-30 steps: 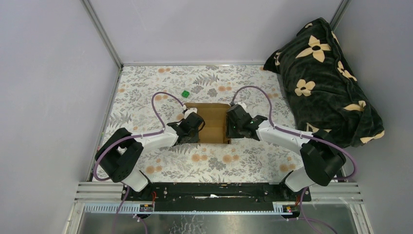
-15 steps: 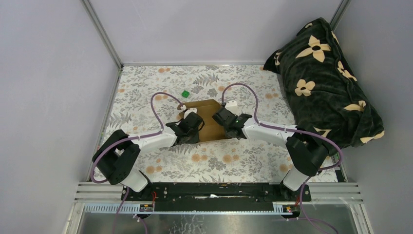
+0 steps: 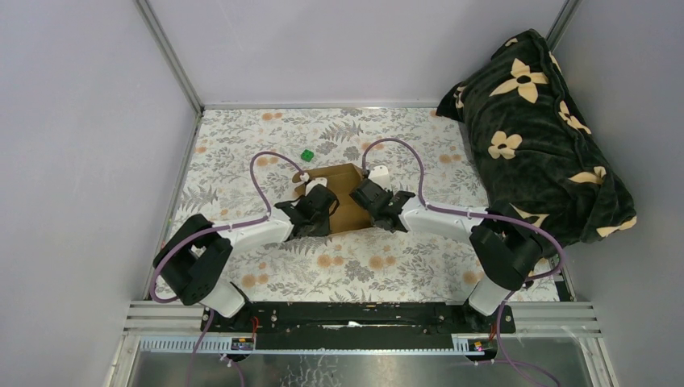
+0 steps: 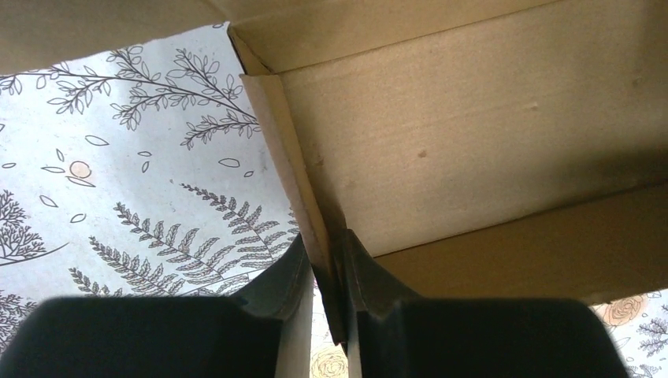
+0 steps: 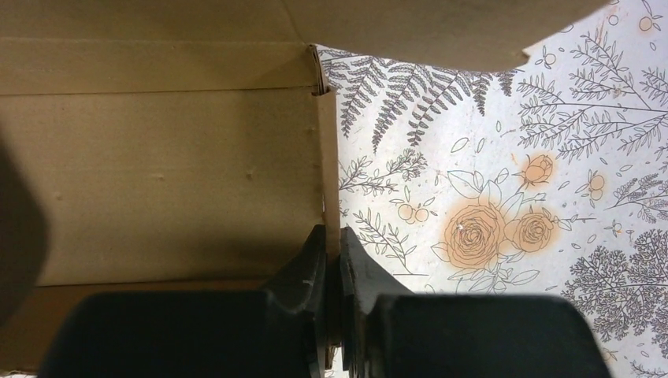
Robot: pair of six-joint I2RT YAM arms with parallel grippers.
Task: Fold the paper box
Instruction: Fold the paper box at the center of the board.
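Two claws squeeze the thin brown cardboard box [image 3: 348, 197]: left claw [image 4: 327, 293] and right claw [image 5: 332, 264] each pinch an edge. It looks only partly folded.

Plain brown paper box [image 3: 347, 189], open and half-folded, side flaps raised.

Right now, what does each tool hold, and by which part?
The paper box: left tool pinches a thin edge on its left side, right tool one on its right side.
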